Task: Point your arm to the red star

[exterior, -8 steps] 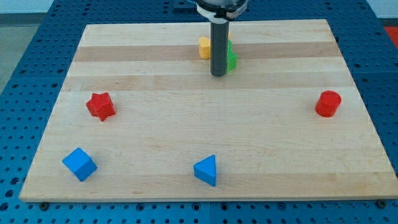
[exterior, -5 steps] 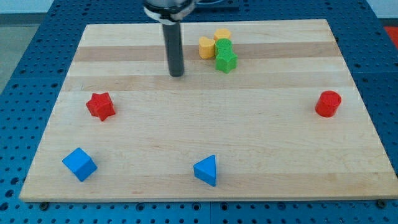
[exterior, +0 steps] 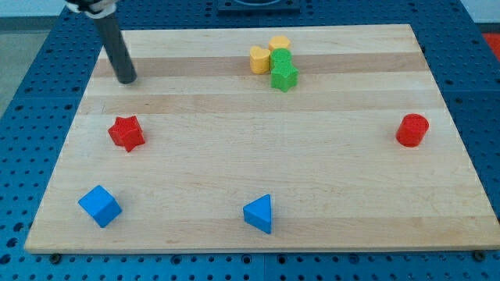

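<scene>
The red star (exterior: 126, 133) lies on the wooden board (exterior: 258, 156) at the view's left, about mid-height. My tip (exterior: 126, 80) rests on the board near its top left, straight above the red star in the view and apart from it by roughly one star's width. It touches no block.
A cluster at the top centre holds two yellow blocks (exterior: 259, 59) (exterior: 279, 44), a green block (exterior: 280, 58) and a green star (exterior: 284, 76). A red cylinder (exterior: 412, 129) sits at the right. A blue cube (exterior: 100, 206) and a blue triangular block (exterior: 259, 214) lie near the bottom edge.
My tip has slid from beside the top-centre cluster leftward across the board to the top left, above the red star. No block has moved.
</scene>
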Robot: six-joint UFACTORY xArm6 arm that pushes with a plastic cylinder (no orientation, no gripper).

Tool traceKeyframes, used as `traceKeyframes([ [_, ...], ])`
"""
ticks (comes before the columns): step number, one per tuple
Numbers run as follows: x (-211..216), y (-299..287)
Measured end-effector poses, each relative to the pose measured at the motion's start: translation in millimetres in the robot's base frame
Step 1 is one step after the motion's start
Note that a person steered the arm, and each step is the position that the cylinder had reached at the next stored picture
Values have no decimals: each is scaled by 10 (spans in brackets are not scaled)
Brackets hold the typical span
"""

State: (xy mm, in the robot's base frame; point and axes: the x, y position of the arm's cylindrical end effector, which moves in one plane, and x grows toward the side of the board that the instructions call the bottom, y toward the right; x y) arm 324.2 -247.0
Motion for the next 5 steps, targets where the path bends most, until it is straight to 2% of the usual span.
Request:
traceKeyframes([
  [1,222,-309],
  [3,801,-188],
  [5,935,12],
])
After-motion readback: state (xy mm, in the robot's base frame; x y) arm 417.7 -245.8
